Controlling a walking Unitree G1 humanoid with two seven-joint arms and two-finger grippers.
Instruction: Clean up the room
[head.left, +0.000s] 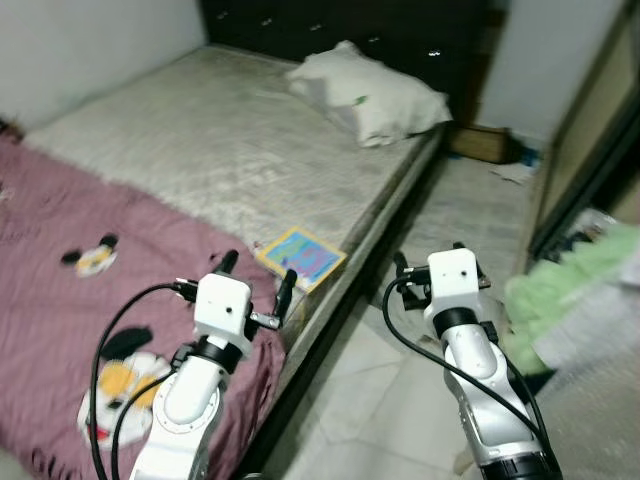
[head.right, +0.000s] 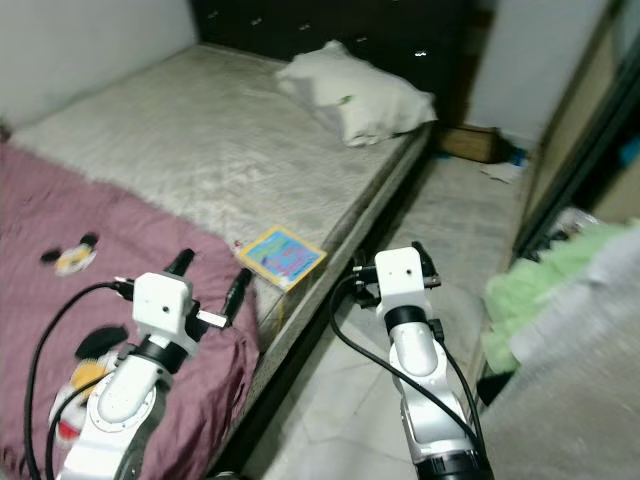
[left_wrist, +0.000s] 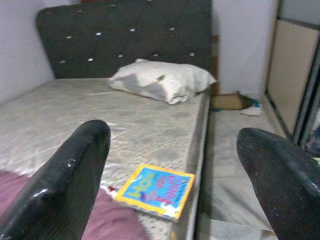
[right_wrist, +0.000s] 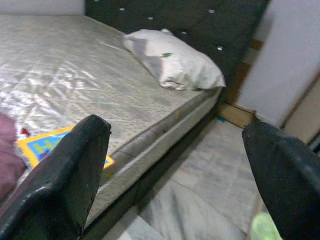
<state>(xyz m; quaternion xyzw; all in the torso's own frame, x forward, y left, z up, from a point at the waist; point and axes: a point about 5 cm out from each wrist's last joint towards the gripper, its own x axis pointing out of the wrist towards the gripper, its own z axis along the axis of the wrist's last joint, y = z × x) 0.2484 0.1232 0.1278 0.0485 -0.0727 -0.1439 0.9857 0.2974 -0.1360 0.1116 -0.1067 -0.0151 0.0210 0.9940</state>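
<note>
A blue and yellow picture book (head.left: 300, 257) lies flat at the near edge of the bare mattress (head.left: 230, 150), just beyond a crumpled maroon blanket (head.left: 70, 290) with a cartoon mouse print. My left gripper (head.left: 257, 280) hovers open over the blanket's edge, a short way before the book (left_wrist: 156, 190). Out over the floor beside the bed, my right gripper (head.left: 430, 262) is open and holds nothing. A white pillow (head.left: 370, 98) rests at the head of the mattress.
A dark tufted headboard (left_wrist: 125, 40) stands behind the pillow. A grey floor aisle (head.left: 450, 220) runs along the bed. A brown cardboard box (head.left: 480, 142) and scraps sit at its far end. Green and pale cloth (head.left: 570, 300) is piled at the right by a sliding door.
</note>
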